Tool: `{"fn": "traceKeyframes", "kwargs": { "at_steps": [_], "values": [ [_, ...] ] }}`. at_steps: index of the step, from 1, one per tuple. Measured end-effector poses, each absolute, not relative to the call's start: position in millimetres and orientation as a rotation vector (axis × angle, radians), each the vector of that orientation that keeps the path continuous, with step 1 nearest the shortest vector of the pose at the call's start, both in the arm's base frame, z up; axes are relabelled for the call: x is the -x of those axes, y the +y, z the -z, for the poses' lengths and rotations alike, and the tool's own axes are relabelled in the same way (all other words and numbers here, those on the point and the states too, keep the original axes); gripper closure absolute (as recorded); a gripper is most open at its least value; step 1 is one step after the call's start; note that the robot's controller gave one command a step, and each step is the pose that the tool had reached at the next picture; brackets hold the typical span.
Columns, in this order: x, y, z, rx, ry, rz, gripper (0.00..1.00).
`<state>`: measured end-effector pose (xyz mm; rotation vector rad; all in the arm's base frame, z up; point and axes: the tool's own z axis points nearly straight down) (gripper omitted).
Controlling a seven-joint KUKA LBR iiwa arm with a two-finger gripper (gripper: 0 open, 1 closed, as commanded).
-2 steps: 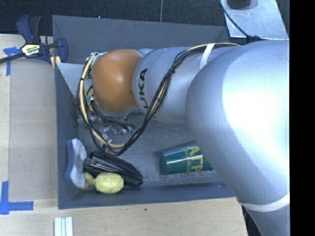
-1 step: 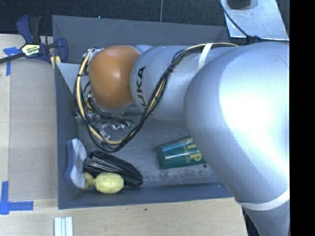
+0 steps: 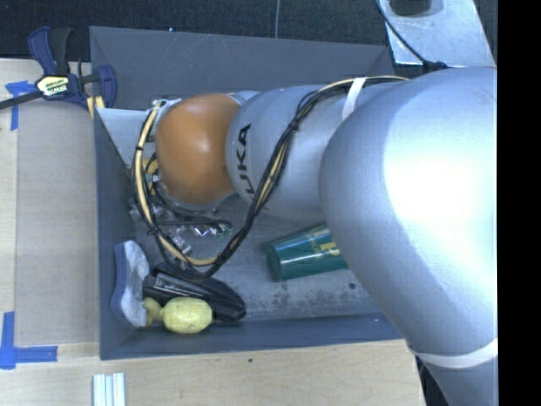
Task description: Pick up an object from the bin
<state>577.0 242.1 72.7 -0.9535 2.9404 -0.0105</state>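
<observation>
This looks like a robot lab: a big silver arm with black cables reaches into a grey metal bin.

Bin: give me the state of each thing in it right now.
Teal can: lying on its side, right end hidden behind the arm.
Black tool: lying flat.
Yellow lemon-like thing: resting on the floor against the black tool.
Pale and blue scrub brush: lying on its side by the left wall.
</observation>
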Motion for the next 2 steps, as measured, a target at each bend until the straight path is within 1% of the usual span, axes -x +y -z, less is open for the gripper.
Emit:
{"fn": "traceKeyframes", "kwargs": {
  "at_steps": [1, 2],
  "values": [
    [-566.8, 243, -74, 0.960, 2.937, 0.011, 0.00],
    [-526.6, 229, -76, 1.538, 2.644, 0.038, 1.00]
  ]
}}
